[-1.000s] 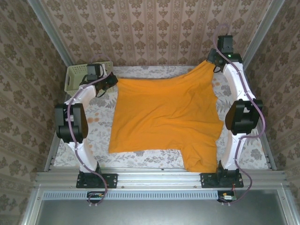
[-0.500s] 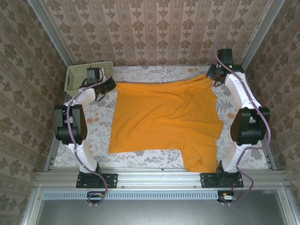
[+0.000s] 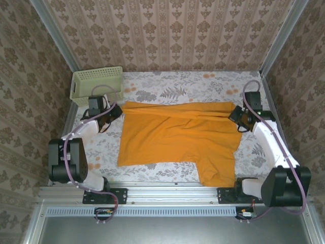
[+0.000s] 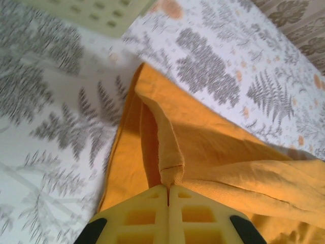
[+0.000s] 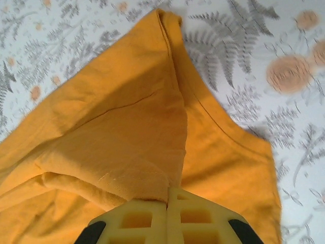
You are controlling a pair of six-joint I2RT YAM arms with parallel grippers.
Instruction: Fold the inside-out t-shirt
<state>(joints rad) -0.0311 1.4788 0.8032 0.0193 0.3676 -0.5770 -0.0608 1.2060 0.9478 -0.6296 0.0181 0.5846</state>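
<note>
I have the left gripper (image 4: 168,189) pinched shut on one far corner of the inside-out t-shirt (image 3: 177,136) and the right gripper (image 5: 167,195) clamped on the other, the shirt spread over the worktop's (image 3: 172,90) middle down to its near edge.

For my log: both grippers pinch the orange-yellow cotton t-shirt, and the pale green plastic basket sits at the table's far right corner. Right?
No: the top external view shows the pale green plastic basket at far left. The left gripper and right gripper do pinch the orange-yellow t-shirt.
</note>
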